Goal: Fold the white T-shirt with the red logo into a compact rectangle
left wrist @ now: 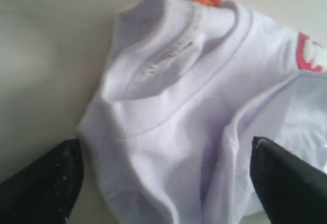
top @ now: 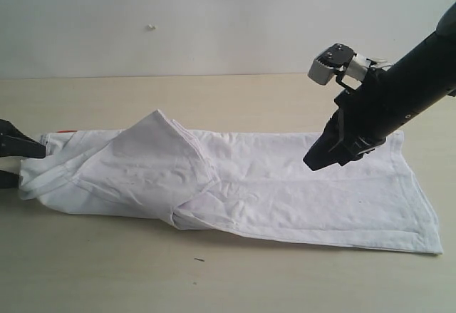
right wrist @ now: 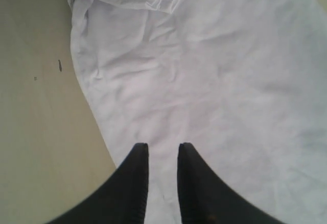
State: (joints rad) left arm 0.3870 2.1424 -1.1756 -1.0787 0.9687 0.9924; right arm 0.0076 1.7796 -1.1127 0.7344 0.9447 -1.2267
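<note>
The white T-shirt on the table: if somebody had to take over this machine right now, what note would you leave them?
Left gripper: open wide, fingers either side of the collar, gripping nothing.
Right gripper: fingers almost together with a slim gap, empty, over the hem half of the shirt.
The white T-shirt lies on the table as a long band, collar to the left and hem to the right of the exterior view. The red logo is mostly hidden, with only a sliver showing.
Done: the sides look folded inward.
Left: fold the band across its length into a compact rectangle.
</note>
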